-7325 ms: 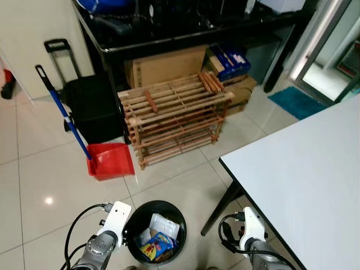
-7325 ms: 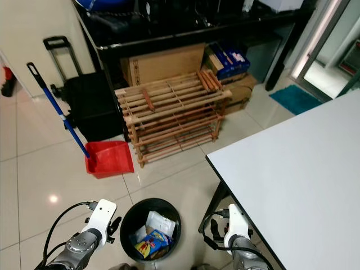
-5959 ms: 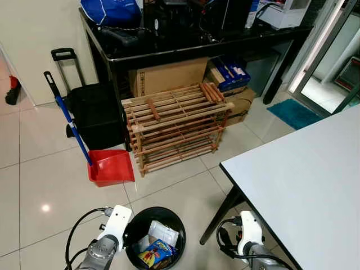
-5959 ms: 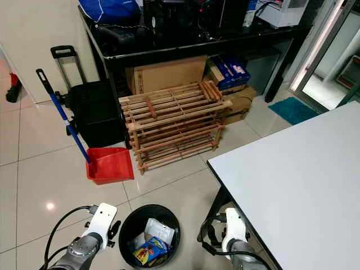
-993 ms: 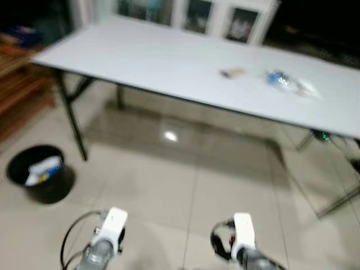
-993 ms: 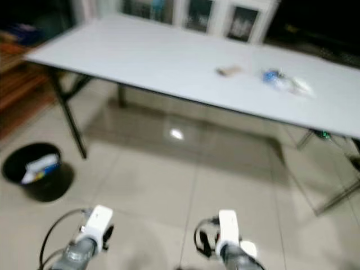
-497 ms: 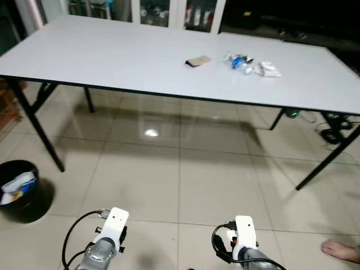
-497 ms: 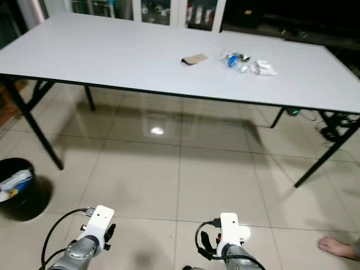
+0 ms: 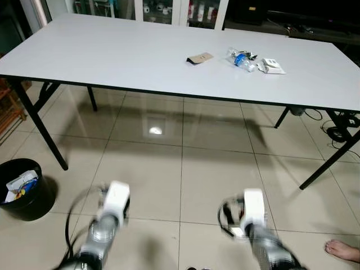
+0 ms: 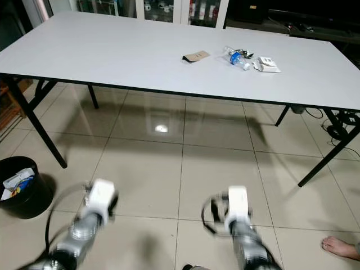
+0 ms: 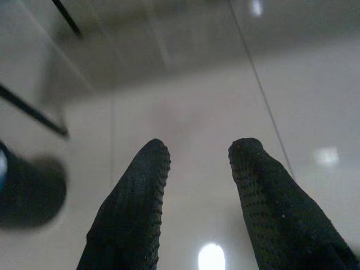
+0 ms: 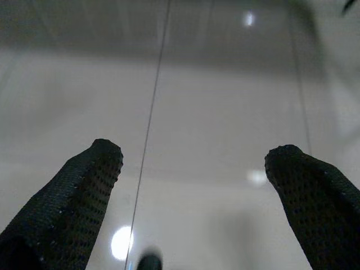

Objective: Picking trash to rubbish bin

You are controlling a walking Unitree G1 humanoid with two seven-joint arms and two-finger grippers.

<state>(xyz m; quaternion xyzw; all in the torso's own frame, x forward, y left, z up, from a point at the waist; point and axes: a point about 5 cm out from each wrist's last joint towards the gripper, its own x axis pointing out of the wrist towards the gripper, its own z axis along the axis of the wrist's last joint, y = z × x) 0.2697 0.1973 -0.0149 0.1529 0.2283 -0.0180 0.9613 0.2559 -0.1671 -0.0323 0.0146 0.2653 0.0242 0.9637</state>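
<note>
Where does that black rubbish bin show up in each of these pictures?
Left eye view: black rubbish bin at the lower left, on the floor.
Right eye view: lower left edge.
Left wrist view: a dark blurred shape, probably the bin.
Shared landmark: the white table's black leg beside it.

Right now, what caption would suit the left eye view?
Robot faces a white table holding a plastic bottle and wrappers, black bin at left.

Silver arms, white blocky wrist housings, looped black cables at each. Left gripper (image 11: 197, 154) and right gripper (image 12: 194, 154): long black fingers, dimpled rubbery texture, rounded tips.
</note>
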